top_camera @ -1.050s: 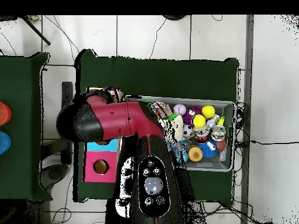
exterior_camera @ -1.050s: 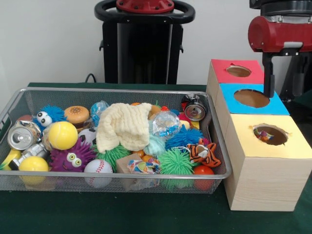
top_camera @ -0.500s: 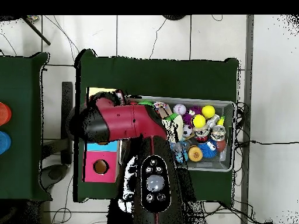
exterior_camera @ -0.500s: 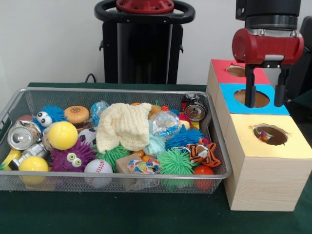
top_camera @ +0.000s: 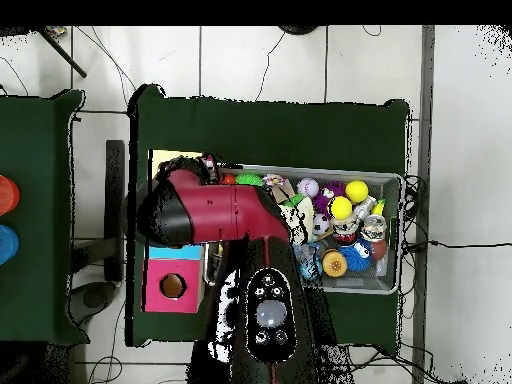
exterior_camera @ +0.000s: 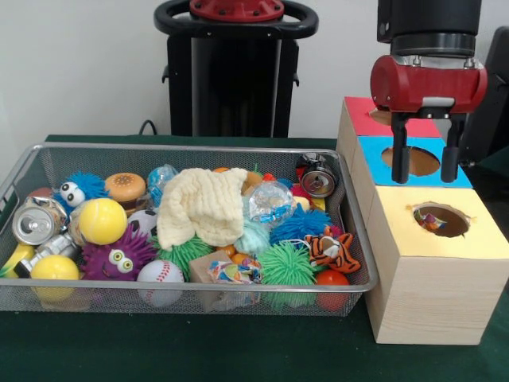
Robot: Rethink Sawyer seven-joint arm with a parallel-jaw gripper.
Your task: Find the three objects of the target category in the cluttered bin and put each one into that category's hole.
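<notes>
1. Gripper state: the gripper (exterior_camera: 423,159) hangs over the yellow box (exterior_camera: 445,170) with its two fingers spread apart and nothing between them. In the overhead view the arm hides the gripper.

2. Risk, wrong hole: the three boxes stand in one touching row. The gripper hangs above the yellow box, with the blue box just behind. A small offset on a later drop would probably send an object into a neighbouring hole.

3. Risk, collision: the fingertips hang low, near the yellow lid. A sideways move toward the bin (exterior_camera: 359,267) without lifting first could strike the bin's wire rim or the box edges.

4. Risk, occluded targets: the cream cloth (exterior_camera: 203,203) lies over the middle of the pile. Objects beneath it cannot be seen, so a target may be missed or a grasp may catch the cloth instead.

5. Target location: the frames do not show which category is the target; its remaining objects are presumably in the bin.

6. Bin contents: yellow balls (exterior_camera: 102,220), a baseball (exterior_camera: 160,273), fuzzy purple and blue creatures, green spiky balls, a toy burger (exterior_camera: 126,188), metal cans (exterior_camera: 319,182), a tiger toy (exterior_camera: 332,250) and wrapped items, all packed closely.

7. Box contents: a small multicoloured item shows inside the yellow box's hole (exterior_camera: 442,220). The interiors of the other two boxes cannot be made out.
</notes>
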